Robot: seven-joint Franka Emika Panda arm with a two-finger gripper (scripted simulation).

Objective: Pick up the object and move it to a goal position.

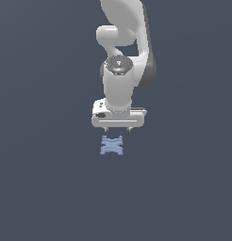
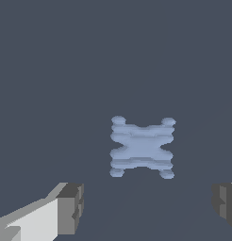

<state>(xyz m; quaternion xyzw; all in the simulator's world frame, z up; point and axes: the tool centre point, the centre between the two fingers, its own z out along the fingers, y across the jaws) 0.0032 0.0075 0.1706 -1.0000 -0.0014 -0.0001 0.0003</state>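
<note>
Dark floor w/ blue X-shaped object (image 1: pixel 111 145) (image 2: pixel 142 147), gripper (image 1: pixel 118 129) (image 2: pixel 148 204) above (released, fingers apart)

Exterior view looks down, seemingly steeply; wrist view nearer.

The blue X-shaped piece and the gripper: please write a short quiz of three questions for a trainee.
1. True or false: the gripper is holding the X-shaped piece.
2. What colour is the piece? A) red B) pale blue C) green
3. In the wrist view, are the fingers set apart or pressed together?

Key: 1. False, the piece lies free on the floor. 2. B. 3. Set apart, wider than the piece.
</note>
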